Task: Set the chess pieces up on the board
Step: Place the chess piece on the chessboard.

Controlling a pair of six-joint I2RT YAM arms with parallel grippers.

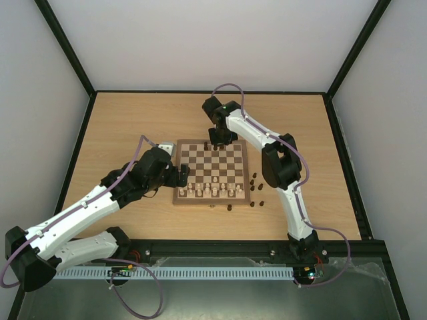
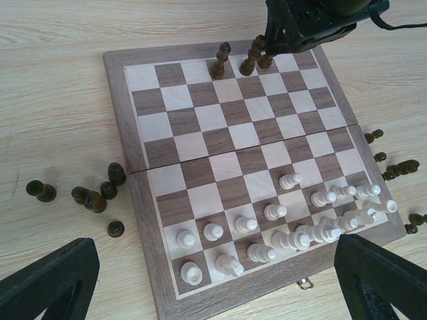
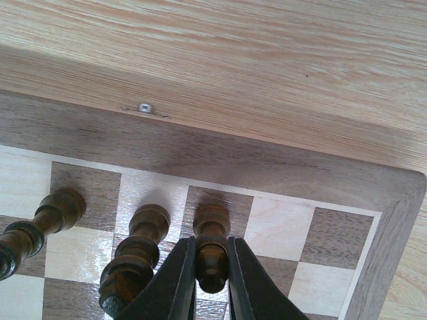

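At the board's far edge, your right gripper (image 3: pixel 211 283) was clamped on one dark piece (image 3: pixel 211 233), with a finger pressed to each side of its upper part. The piece's base sat over a dark square in the edge row, third from the corner (whether it touched the wood could not be told). Two more dark pieces (image 3: pixel 137 250) stood just beside it in the same row, on neighbouring squares.

Seen from above, the board (image 1: pixel 227 157) lay flat near the middle of the table (image 1: pixel 133 120). Your right arm reached over the table to the board's far side. Pale pieces (image 1: pixel 207 191) were bunched unevenly across the rows nearest the arm bases, and the middle rows were bare.

Strays (image 2: pixel 97 197) of the dark set lay on the table in a loose cluster just off the board's left side. Others (image 1: pixel 254 180) were scattered off its right side and near its front edge.

Your left gripper (image 2: pixel 213 250) hung beside the board's left near corner. Its fingers (image 2: pixel 47 280) were spread wide apart and held nothing.
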